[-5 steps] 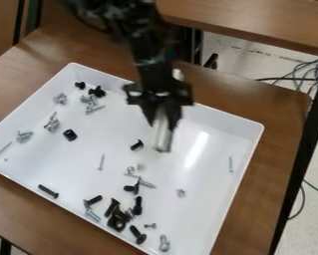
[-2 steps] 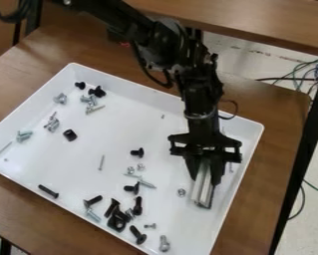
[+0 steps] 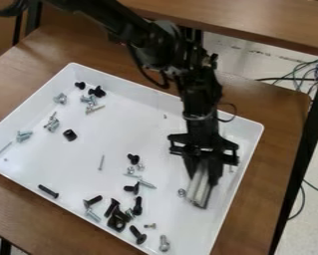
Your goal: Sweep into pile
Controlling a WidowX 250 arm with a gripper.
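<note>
Desk (image 3: pixel 281 107) under the tray (image 3: pixel 121 129): the tool (image 3: pixel 205 175), closed on a pale bar (image 3: pixel 198 194), has swung to the view's right. One screw (image 3: pixel 133 159) has slid nearer the nuts (image 3: pixel 140 167), yet bolts (image 3: pixel 48 191) lie scattered; more sweeping seems due.

Brown wooden tables (image 3: pixel 281 114); pale floor (image 3: pixel 314 199); tangled dark cables (image 3: pixel 311 74).
</note>
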